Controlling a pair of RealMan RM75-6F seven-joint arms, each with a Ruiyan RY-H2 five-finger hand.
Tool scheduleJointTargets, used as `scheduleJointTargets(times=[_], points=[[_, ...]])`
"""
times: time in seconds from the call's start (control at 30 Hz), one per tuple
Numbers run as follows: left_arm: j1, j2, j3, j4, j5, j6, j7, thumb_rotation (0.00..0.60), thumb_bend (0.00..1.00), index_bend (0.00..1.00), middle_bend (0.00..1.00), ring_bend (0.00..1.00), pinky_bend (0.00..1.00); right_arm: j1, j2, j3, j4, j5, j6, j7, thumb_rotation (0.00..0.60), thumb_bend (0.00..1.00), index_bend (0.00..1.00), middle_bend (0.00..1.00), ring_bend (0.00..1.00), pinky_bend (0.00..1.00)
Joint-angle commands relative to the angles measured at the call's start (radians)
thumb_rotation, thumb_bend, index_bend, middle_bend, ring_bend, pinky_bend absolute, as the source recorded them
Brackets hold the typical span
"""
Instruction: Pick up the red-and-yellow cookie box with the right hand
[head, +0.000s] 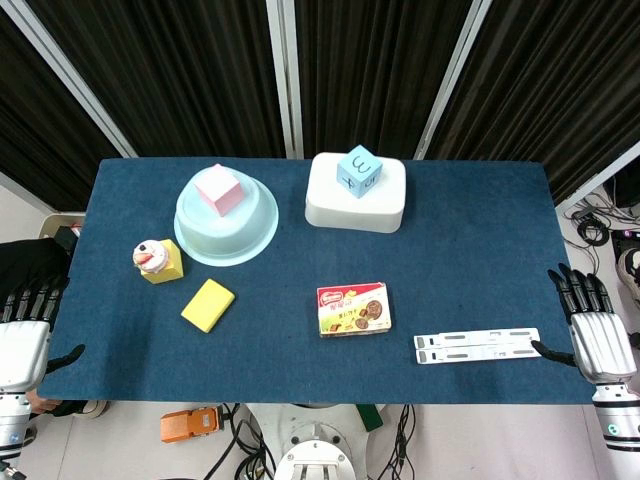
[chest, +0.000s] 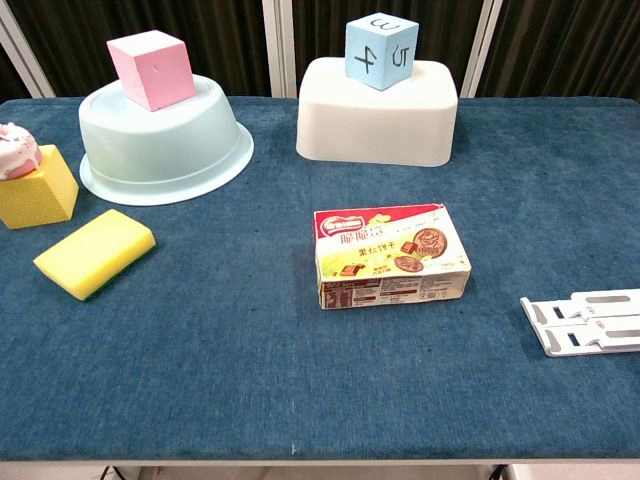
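Observation:
The red-and-yellow cookie box (head: 353, 309) lies flat near the middle of the blue table, front half; in the chest view the cookie box (chest: 390, 255) shows its printed top and a side panel. My right hand (head: 595, 330) hangs at the table's right edge, fingers spread and holding nothing, well to the right of the box. At the left edge my left hand (head: 25, 330) is likewise off the table with fingers apart and empty. Neither hand appears in the chest view.
A white flat bracket (head: 477, 345) lies between the box and my right hand. A yellow sponge (head: 208, 304), a yellow block with a toy cupcake (head: 157, 260), an upturned pale-blue bowl (head: 227, 232) bearing a pink cube, and a white upturned tub (head: 356, 200) bearing a blue cube stand further back.

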Motion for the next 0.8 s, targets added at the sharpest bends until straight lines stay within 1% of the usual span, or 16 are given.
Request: scheduleJointTargets(times=[0.03,0.23,0.33,0.4,0.53,0.63,0.7,0.8], points=[[-0.002,-0.003,0.0,0.001,0.0,-0.004,0.001,0.6,0.0,0.05,0.06,0.0,0.0,0.003,0.002,-0.005,-0.002,-0.002,-0.011,0.003,0.6,0.06,0.0,0.0,0.0,0.0],[0.001,-0.001,0.002,0.002,0.007,-0.001,0.006,0.6,0.0,0.05,0.06,0.0,0.0,0.019,0.01,-0.02,-0.03,-0.028,-0.038,0.003,0.6,0.06,0.0,0.0,0.0,0.0],[0.005,-0.002,0.001,0.002,0.005,0.003,0.003,0.6,0.0,0.05,0.06,0.0,0.0,0.045,0.02,-0.026,-0.094,-0.053,-0.072,-0.009,0.6,0.06,0.0,0.0,0.0,0.0],[0.006,-0.004,0.0,0.004,0.008,0.006,-0.001,0.6,0.0,0.05,0.06,0.0,0.0,0.072,0.024,-0.023,-0.164,-0.064,-0.105,-0.038,0.6,0.06,0.0,0.0,0.0,0.0],[0.01,-0.01,0.002,0.014,0.013,0.012,-0.009,0.6,0.0,0.05,0.06,0.0,0.0,0.143,0.021,-0.012,-0.301,-0.055,-0.219,-0.15,0.6,0.06,0.0,0.0,0.0,0.01],[0.016,-0.014,0.004,0.023,0.015,0.017,-0.015,0.6,0.0,0.05,0.06,0.0,0.0,0.199,-0.009,0.007,-0.38,0.002,-0.312,-0.268,0.6,0.06,0.0,0.0,0.0,0.01],[0.02,-0.018,0.006,0.029,0.016,0.022,-0.021,0.6,0.0,0.05,0.06,0.0,0.0,0.24,-0.057,0.025,-0.415,0.064,-0.37,-0.371,0.6,0.06,0.0,0.0,0.0,0.01],[0.024,-0.022,0.007,0.038,0.019,0.027,-0.029,0.6,0.0,0.05,0.06,0.0,0.0,0.306,-0.167,0.06,-0.421,0.193,-0.435,-0.521,0.6,0.06,0.0,0.0,0.0,0.01]])
